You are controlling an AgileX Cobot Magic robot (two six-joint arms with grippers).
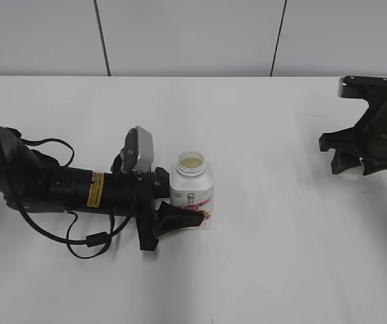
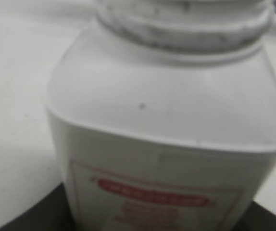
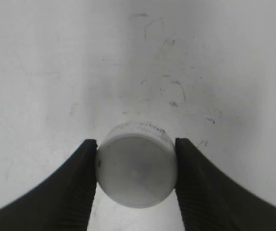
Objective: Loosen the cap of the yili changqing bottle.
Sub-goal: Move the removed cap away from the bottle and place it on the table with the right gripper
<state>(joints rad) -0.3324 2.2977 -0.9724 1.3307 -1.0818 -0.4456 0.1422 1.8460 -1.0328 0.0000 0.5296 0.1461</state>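
The left claw clamps the bottle low on its body, upright on the surface, neck open. Well apart to the right, the right claw pinches the cap by its rim, close above the surface. To finish well, I'd lower it flat before opening.

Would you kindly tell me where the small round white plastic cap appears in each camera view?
Exterior view: small round white plastic cap at far right, in the right gripper.
Left wrist view: not visible; only the uncapped squat white plastic bottle.
Right wrist view: lower centre, between the black fingers.
Shared landmark: white table.
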